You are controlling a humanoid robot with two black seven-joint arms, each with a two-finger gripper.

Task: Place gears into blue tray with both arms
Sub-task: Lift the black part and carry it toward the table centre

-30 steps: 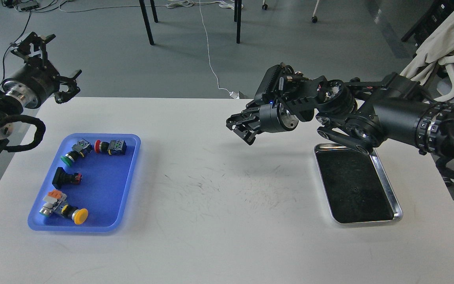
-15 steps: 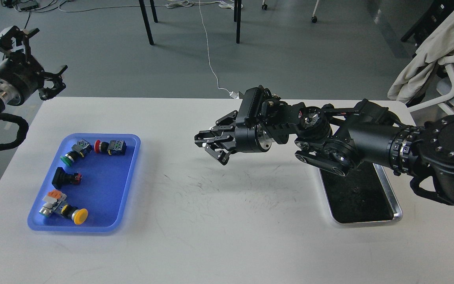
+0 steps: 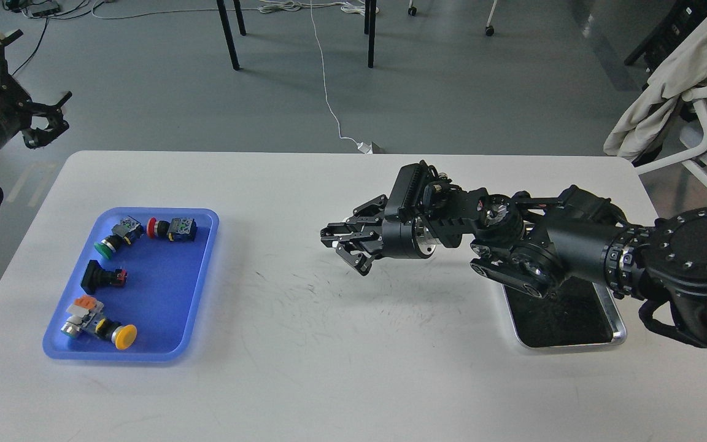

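The blue tray (image 3: pixel 166 294) lies on the left of the white table and holds several coloured push-button switches (image 3: pixel 172 228). I can make out no gears anywhere in the head view. My right gripper (image 3: pixel 338 245) hangs low over the middle of the table and points left toward the blue tray. Its fingers are shut together and I see nothing between them. My left gripper (image 3: pixel 53 116) is at the top left, beyond the table's far left corner, with its fingers spread and empty.
A silver tray (image 3: pixel 618 334) with a dark bottom lies at the right, half hidden under my right arm. A chair draped with cloth (image 3: pixel 666 67) stands past the table's right corner. Table legs and a cable are on the floor behind.
My right gripper swung left and down from over the table's far middle to the table's middle. My left gripper drew back up and left, away from the table.
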